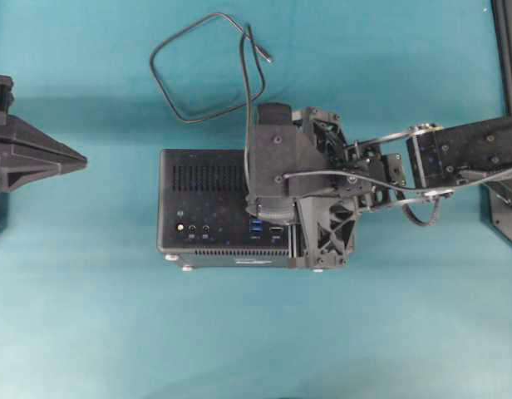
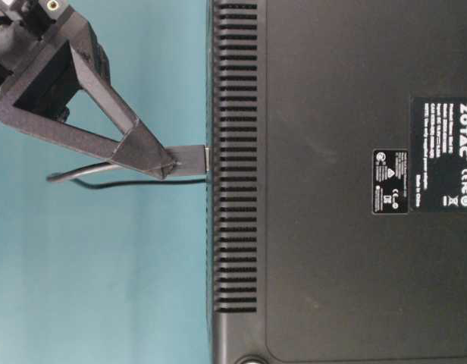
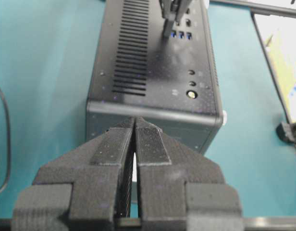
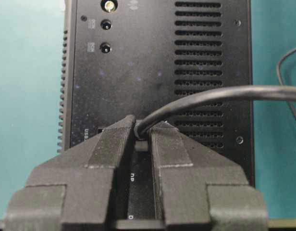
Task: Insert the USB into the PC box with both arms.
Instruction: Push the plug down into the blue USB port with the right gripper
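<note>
Plug [image 2: 189, 160] pinched between the tips of the right end effector [image 4: 141, 132], cable [image 1: 194, 66] running out of the grip and looping away over the table behind the computer box [image 1: 202, 179]. Box resting on its side, port face turned up. From table level, plug tip touching, or just entering, the port face of the box; hard to tell whether seated at all, since most of the plug body shows outside. From the left wrist view, plug standing upright right at the row of blue sockets [image 3: 180, 35]. From overhead, exact socket hidden under the right arm.

Judged as late in the task: pickup and carry done, alignment at the port apparently done, full push-in left. Afterwards, release and withdrawal of the right end effector.

Left end effector [image 3: 134, 144] pressed together, holding nothing, pointed at the near end of the box and a little apart from it. No bracing of the box yet, so a firm push by the right arm likely to shift the box unless steadied from the left.

Surface: table [image 1: 256, 332] covered in flat teal cloth or mat, smooth, few wrinkles. Dark frame or stand edges at the far right of the overhead view. Little else of the room in view, only some yellow and white things beyond the table edge.
</note>
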